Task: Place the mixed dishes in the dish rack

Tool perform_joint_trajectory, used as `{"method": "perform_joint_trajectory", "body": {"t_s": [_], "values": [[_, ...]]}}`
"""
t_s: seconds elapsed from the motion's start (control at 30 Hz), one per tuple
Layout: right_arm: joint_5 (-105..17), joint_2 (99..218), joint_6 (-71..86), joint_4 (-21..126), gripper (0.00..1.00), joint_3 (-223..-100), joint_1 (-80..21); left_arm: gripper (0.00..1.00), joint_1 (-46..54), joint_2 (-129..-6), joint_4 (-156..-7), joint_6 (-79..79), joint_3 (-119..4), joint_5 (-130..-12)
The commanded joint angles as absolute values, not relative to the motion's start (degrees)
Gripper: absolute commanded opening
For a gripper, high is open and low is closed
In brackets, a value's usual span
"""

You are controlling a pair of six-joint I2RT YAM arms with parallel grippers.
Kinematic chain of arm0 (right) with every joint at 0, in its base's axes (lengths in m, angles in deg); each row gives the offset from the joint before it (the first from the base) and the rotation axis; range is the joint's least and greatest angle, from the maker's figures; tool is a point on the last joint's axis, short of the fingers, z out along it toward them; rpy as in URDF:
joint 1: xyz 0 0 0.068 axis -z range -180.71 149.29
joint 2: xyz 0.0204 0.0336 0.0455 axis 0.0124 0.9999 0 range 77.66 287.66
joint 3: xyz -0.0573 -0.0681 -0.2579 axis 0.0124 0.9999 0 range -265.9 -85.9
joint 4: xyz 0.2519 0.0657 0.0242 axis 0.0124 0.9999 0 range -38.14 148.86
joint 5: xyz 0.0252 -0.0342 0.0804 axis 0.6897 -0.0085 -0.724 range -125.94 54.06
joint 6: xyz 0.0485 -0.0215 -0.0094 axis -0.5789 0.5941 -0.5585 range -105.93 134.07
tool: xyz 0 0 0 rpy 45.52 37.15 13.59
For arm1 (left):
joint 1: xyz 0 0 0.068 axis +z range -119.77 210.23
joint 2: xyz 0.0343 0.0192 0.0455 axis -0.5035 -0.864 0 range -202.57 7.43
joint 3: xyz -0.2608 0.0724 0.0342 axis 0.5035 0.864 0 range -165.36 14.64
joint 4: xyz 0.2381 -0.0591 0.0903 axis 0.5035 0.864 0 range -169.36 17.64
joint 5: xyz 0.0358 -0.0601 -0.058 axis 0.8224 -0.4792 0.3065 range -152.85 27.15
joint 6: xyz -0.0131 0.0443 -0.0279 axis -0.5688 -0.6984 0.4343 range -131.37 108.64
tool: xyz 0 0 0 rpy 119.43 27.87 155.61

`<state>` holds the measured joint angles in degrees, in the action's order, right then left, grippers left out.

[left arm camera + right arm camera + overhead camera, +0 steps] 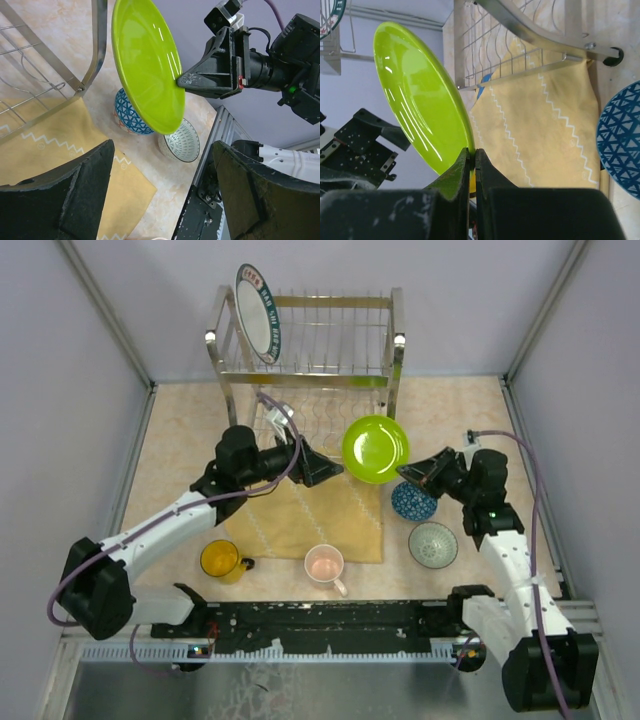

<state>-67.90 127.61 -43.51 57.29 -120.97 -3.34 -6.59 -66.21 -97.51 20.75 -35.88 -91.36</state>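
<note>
Top external view: the right gripper (pixel 404 472) pinches the near-right rim of the green plate (pixel 375 448), clamped shut on the edge (the right wrist view shows the rim wedged between its 2 tips). The plate hangs in the air, tilted, just in front of the right post of the rack (pixel 398 352). The left gripper (pixel 322 466) sits just beside the plate's left edge, spread wide and holding nothing. Key relation: the rack lies beyond the plate, on the far side, and its free slots run leftward from the held dish. The white plate (pixel 258 315) stands at the left end of the upper tier. Judged next: the right gripper hands the plate over to the left gripper.
</note>
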Motion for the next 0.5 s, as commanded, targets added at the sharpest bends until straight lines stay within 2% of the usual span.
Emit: {"method": "perform_joint_trajectory", "body": {"t_s": [0.0,0.47], "values": [[-69.99,126.34,-45.33,53.57,0.00,-125.10,-5.30,0.84,-7.11,-67.72,-102.02,22.73,-37.31,-90.63],[-71.36,128.37,-46.16,51.09,0.00,-126.10,-8.32,0.74,-8.42,-70.98,-105.72,24.02,-40.17,-90.19]]}}
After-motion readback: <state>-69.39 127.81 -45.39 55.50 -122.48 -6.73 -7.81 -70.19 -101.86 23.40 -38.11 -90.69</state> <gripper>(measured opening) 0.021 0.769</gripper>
